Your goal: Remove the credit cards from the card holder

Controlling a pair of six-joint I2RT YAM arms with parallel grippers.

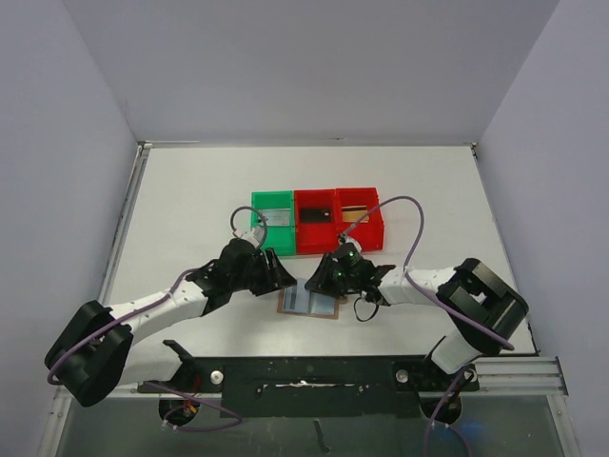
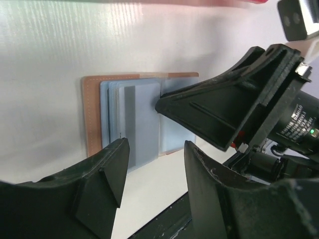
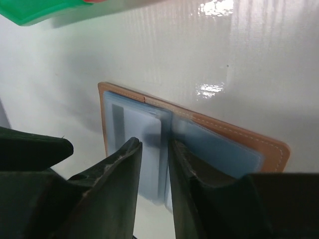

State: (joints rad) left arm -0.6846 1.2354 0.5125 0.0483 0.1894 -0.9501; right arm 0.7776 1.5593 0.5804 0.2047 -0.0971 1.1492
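Note:
The card holder (image 1: 309, 303) lies open and flat on the white table, brown rim (image 3: 224, 130) round pale blue-grey pockets (image 2: 107, 114). A pale blue-grey card (image 3: 144, 134) sticks partly out of its left-hand pocket (image 2: 144, 119). My right gripper (image 3: 154, 154) hovers right over that card, its jaws a narrow gap apart with the card showing below, not pinched between them. My left gripper (image 2: 154, 167) is open and empty above the holder's far left corner. In the top view the two grippers, left (image 1: 282, 276) and right (image 1: 320, 278), meet above the holder and hide its upper part.
A green bin (image 1: 272, 219) and two red bins (image 1: 316, 221) (image 1: 359, 217) stand in a row just behind the holder; a dark card lies in the middle one. The right gripper's body (image 2: 234, 109) crowds the left wrist view. A black rail (image 1: 314, 371) runs along the near edge.

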